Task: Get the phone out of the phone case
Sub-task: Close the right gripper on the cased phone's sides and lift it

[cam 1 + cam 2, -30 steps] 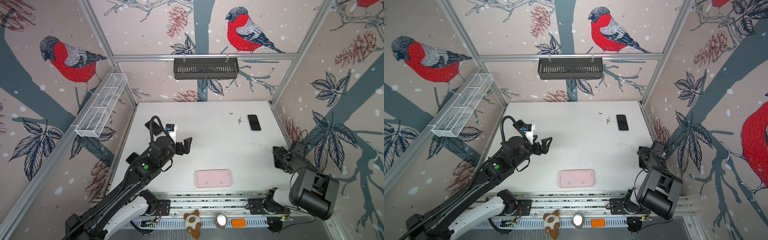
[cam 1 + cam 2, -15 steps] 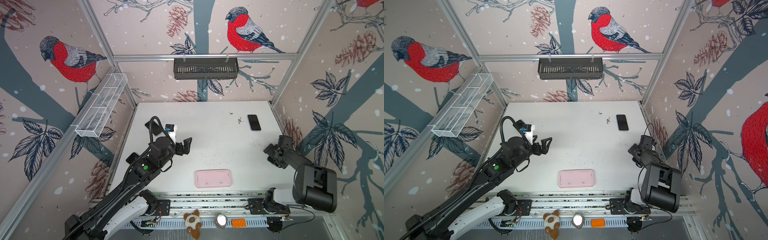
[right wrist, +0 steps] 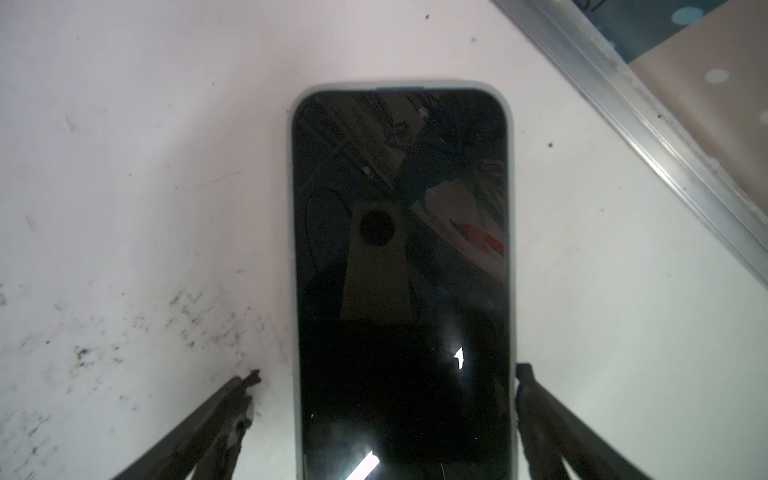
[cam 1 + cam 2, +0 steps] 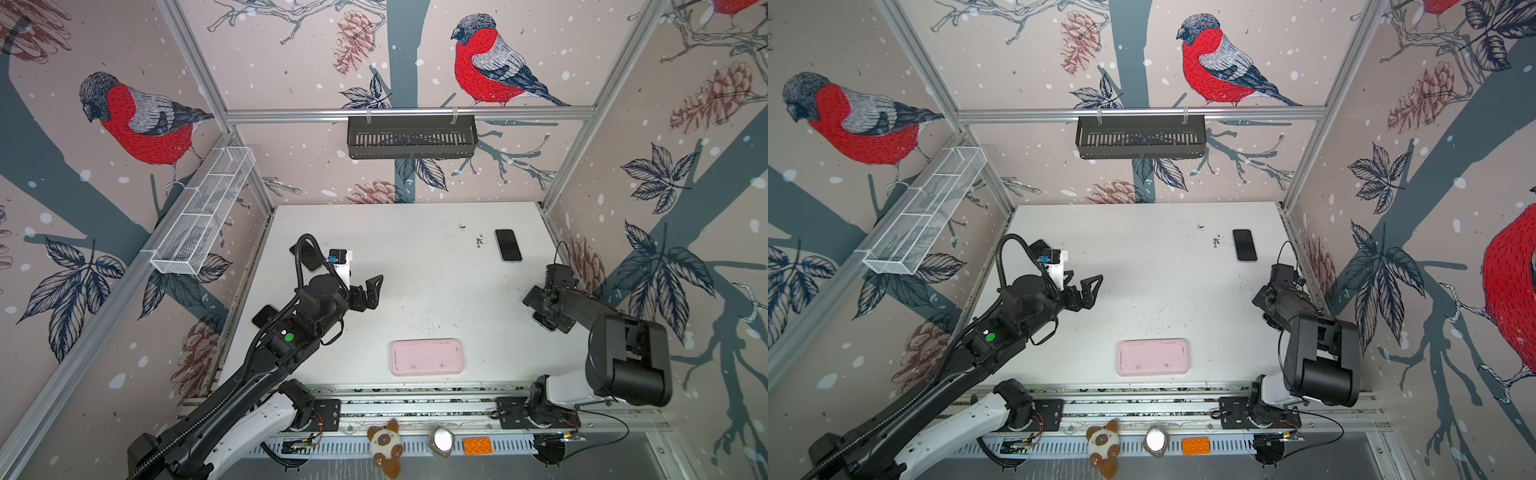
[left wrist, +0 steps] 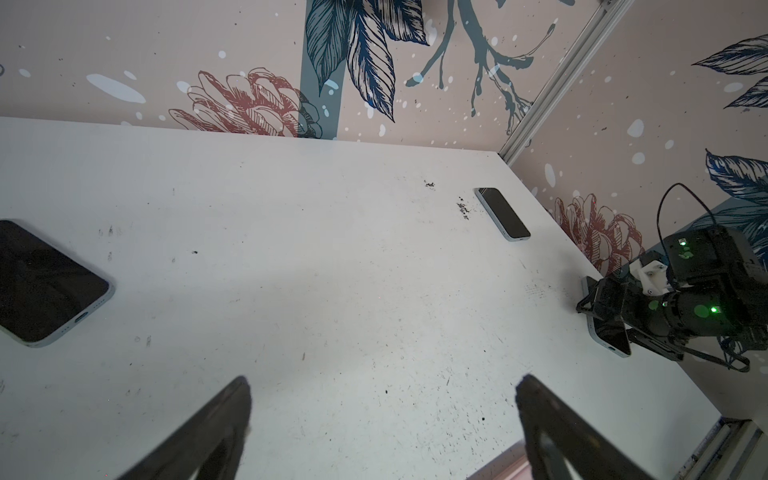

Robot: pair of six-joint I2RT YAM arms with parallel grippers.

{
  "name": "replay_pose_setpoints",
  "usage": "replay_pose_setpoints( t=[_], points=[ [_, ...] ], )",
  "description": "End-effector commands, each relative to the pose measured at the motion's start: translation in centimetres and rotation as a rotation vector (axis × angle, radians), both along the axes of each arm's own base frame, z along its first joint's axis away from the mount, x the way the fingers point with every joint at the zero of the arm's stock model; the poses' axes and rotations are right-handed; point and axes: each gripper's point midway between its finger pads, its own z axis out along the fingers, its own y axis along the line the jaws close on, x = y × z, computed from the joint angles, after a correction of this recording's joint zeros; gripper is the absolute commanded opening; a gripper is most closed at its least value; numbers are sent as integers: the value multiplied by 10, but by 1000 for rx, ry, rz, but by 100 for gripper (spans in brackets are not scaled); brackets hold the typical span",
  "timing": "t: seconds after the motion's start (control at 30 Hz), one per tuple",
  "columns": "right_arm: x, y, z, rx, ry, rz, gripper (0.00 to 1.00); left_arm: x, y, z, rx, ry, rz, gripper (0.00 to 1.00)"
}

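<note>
A pink phone case (image 4: 427, 357) (image 4: 1153, 357) lies flat near the table's front edge; it shows pink all over and no dark screen. My right gripper (image 3: 384, 386) is open low over a dark-screened phone (image 3: 401, 270) with a pale rim, one finger on each long side, not closed on it. In both top views this gripper (image 4: 540, 311) (image 4: 1268, 307) is at the table's right edge and covers most of that phone. My left gripper (image 4: 372, 289) (image 5: 382, 390) hangs open and empty above bare table, left of the middle and behind the case.
Another dark phone (image 4: 508, 245) (image 5: 503, 214) lies at the back right. Two more phones lie by the left wall, one (image 4: 305, 257) behind my left arm and one (image 4: 264, 316) under it. A black basket (image 4: 411, 137) and a wire shelf (image 4: 203, 216) hang on the walls.
My right arm has raised its elbow and turned its gripper down over the phone at the right edge. The left arm and the pink case have not moved.
</note>
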Motion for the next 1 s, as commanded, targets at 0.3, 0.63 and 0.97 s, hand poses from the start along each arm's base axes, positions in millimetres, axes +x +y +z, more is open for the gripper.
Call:
replay_pose_setpoints(
  t=[0.3,0.63,0.97],
  points=[
    [-17,-14,-22,3,141,-36,99,1,-5,5,-30,-10,-12,98],
    [-10,-2,-16,12,103,16,87,2,-5,2,-24,-2,-11,98],
    [9,38,-12,36,85,165,79,4,-4,0,-15,1,1,98]
  ],
)
